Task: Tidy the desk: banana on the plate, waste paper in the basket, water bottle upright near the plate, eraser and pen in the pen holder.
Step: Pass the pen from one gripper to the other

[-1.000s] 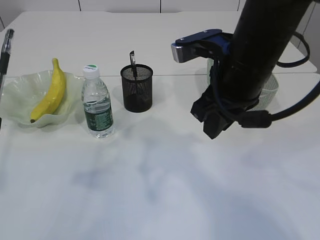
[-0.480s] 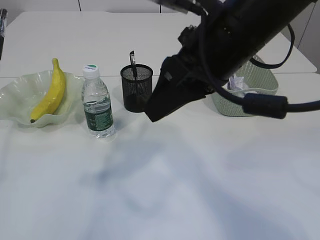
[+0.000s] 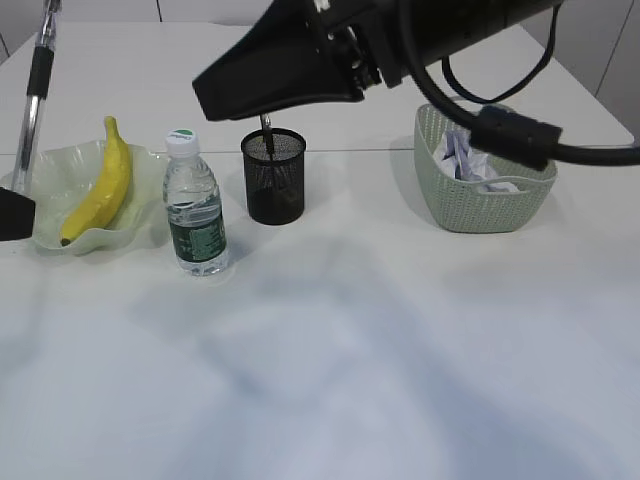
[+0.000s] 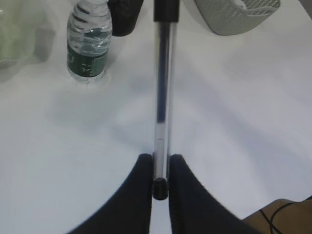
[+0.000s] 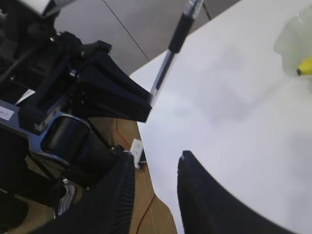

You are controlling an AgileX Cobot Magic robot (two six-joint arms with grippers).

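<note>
One item left: pen (image 4: 162,97), pinched upright in left hand (image 4: 160,170) off the desk's (image 3: 330,380) left edge. Right hand (image 5: 156,170) part-open, empty. Next: carry pen over pen holder (image 3: 273,175), lower in, release.

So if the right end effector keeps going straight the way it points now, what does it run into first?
Probably the left end effector holding the pen. In the right wrist view they sit just ahead of the empty right end effector, though the depth between them is unclear.
</note>
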